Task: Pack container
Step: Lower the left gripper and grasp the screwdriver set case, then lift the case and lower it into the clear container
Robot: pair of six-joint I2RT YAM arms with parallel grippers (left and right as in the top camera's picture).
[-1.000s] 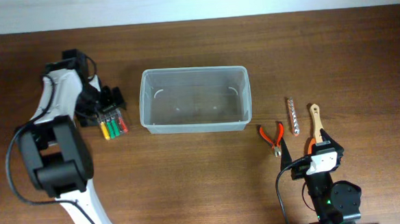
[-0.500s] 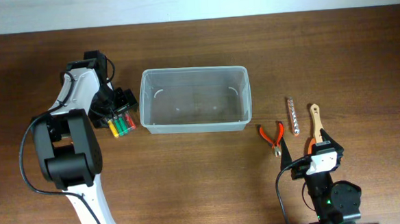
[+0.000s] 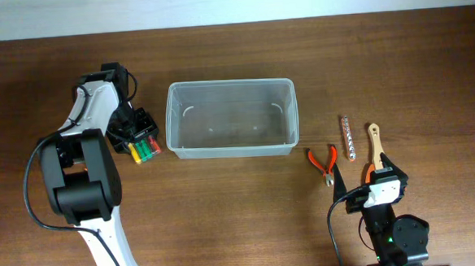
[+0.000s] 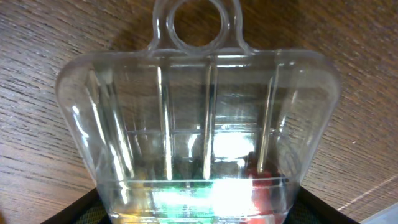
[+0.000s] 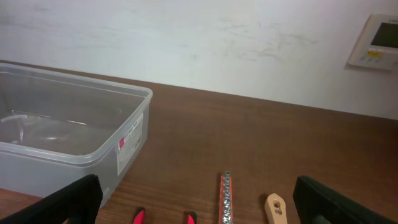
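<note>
Container (image 3: 231,119), one, mid-table; one screwdriver case (image 4: 199,124) just left of it between left gripper (image 3: 136,132) jaws, grip unclear, contents blurred; right gripper (image 5: 202,202) wide open, empty; one pliers (image 3: 323,159), one part-hidden wooden-handled tool (image 3: 374,142).

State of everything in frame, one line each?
container: upright, lidless, empty
left gripper: straddling screwdriver case, grip unclear
screwdriver case: on table beside container
right gripper: open, empty
pliers: flat on table
metal bar: flat on table
wooden-handled tool: flat on table
</note>
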